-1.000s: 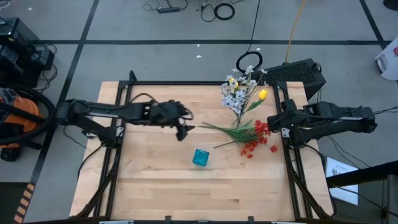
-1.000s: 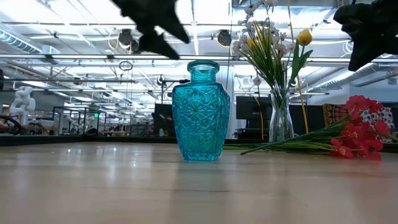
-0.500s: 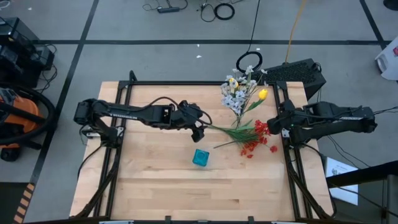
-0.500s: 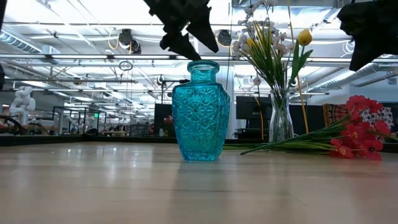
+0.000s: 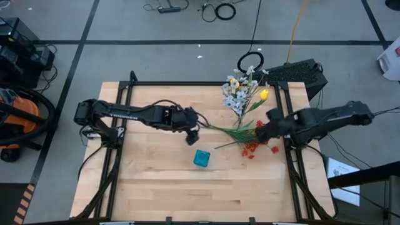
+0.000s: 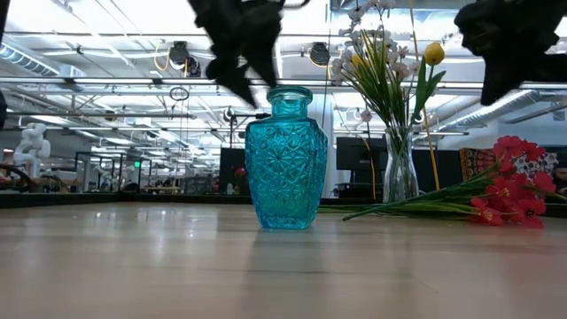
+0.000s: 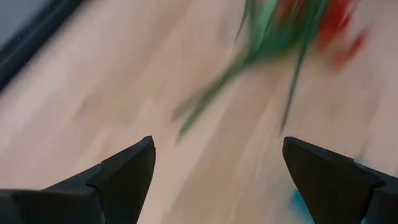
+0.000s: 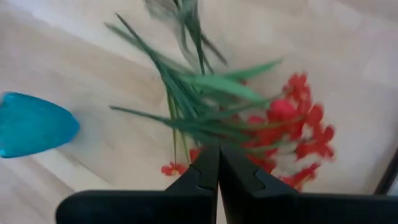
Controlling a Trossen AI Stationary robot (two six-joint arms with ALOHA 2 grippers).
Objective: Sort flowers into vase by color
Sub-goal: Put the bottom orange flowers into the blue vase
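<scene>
Wooden surface (image 5: pixel 156 187) holds everything. Left hand (image 5: pixel 193 135) hangs with its fingers (image 7: pixel 124 171) spread wide, holding nothing. Just below it stands the blue vase (image 5: pixel 201 158). Between the two hands lie the red flowers (image 5: pixel 250 139), stems toward the left hand. Right hand (image 5: pixel 262 133) hovers over the red blossoms, fingers (image 8: pixel 202 171) pressed together. Behind it, a clear vase (image 6: pixel 400 173) holds white and yellow flowers (image 5: pixel 242 94).

My left wrist view is smeared: the stems (image 7: pixel 249 68) and red blooms (image 7: pixel 336 25) at 1 to 2 o'clock are streaks, and a blue sliver (image 7: pixel 298 202) between the fingers is cut off. In the low view both tools run off the top edge. From above, the right arm hides part of the red flowers (image 5: pixel 253 148).
</scene>
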